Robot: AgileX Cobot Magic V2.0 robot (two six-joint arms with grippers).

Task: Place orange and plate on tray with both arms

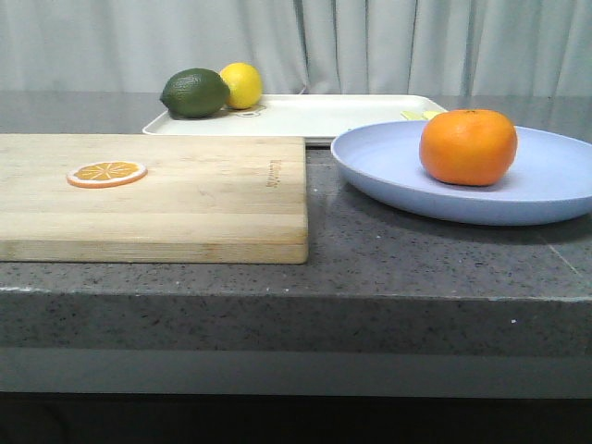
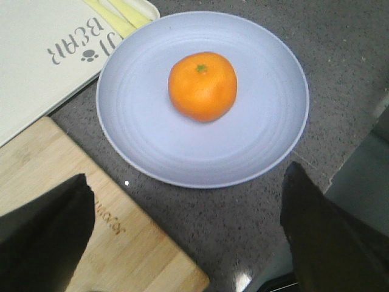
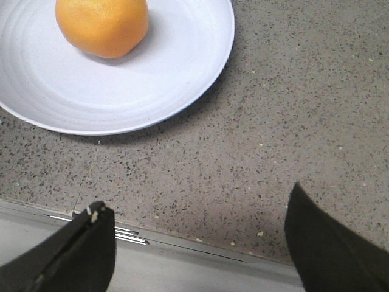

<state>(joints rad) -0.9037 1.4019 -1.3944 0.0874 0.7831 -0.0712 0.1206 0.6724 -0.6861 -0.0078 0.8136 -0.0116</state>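
The orange (image 1: pixel 468 146) sits on the pale lavender-blue plate (image 1: pixel 546 180) at the right of the counter. The cream-white tray (image 1: pixel 351 116) lies behind the plate. The left wrist view shows the orange (image 2: pixel 202 86) in the middle of the plate (image 2: pixel 140 121), with the tray (image 2: pixel 36 79) beside it. My left gripper (image 2: pixel 188 234) is open and empty above the counter, short of the plate's rim. The right wrist view shows the orange (image 3: pixel 102 25) on the plate (image 3: pixel 176 67). My right gripper (image 3: pixel 197 243) is open and empty over the counter's front edge. Neither gripper shows in the front view.
A light wooden cutting board (image 1: pixel 203 199) lies at the front left with a thin orange slice (image 1: pixel 106 173) on it. A dark green avocado (image 1: pixel 194 92) and a yellow lemon (image 1: pixel 242 84) sit on the tray's far left end. Yellow strips (image 2: pixel 118 15) lie at the tray's corner near the plate.
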